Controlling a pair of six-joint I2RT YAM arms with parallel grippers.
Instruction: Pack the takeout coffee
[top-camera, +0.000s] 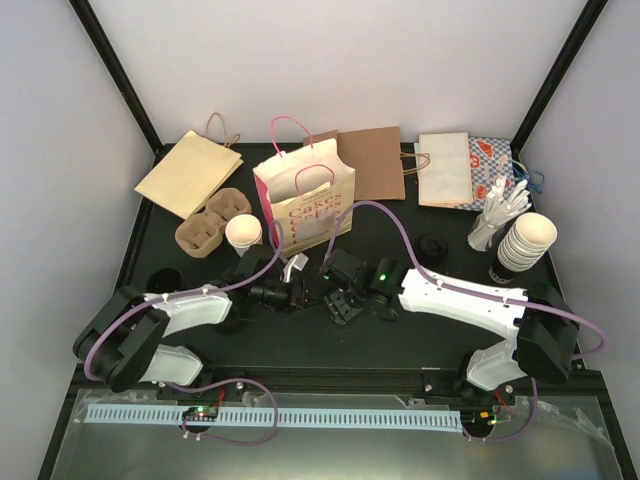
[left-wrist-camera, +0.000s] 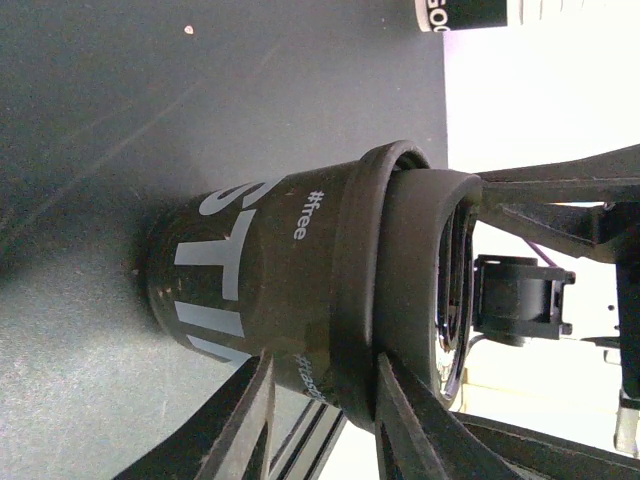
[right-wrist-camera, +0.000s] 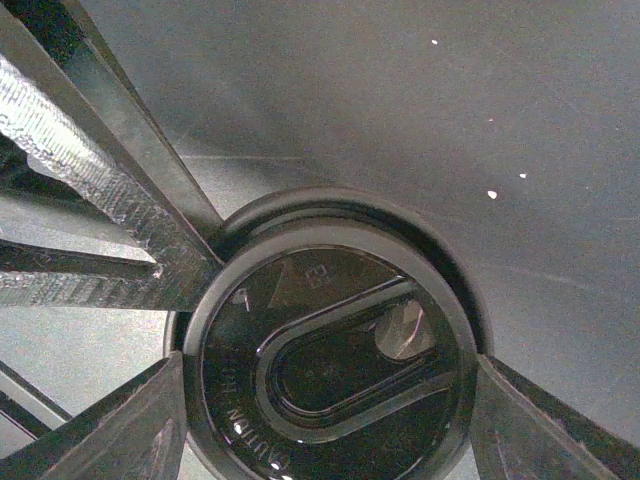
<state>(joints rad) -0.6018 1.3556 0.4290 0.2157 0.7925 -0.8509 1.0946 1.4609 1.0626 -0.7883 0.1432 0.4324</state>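
Standing upright on the left part of the counter (top-camera: 330, 345), the small white cup (top-camera: 243, 231) is open. It is just beside the cardboard cup carrier (top-camera: 205, 225), near the pink-handled paper bag (top-camera: 305, 200), and close to the left tool. In this top view the left tool (top-camera: 312, 296) and the right tool (top-camera: 335, 301) are close together in front of the bag, where everything is dark.

The left wrist view shows a dark cup (left-wrist-camera: 240, 290) with white letters and a black lid (left-wrist-camera: 400, 280) on it. The left fingers (left-wrist-camera: 245, 425) have a narrow gap and are beside the cup's rim. I cannot tell whether they pinch it.

In the right wrist view the right tool stands wide around the lid and holds it, with a finger (right-wrist-camera: 540, 420) against the rim at each side.
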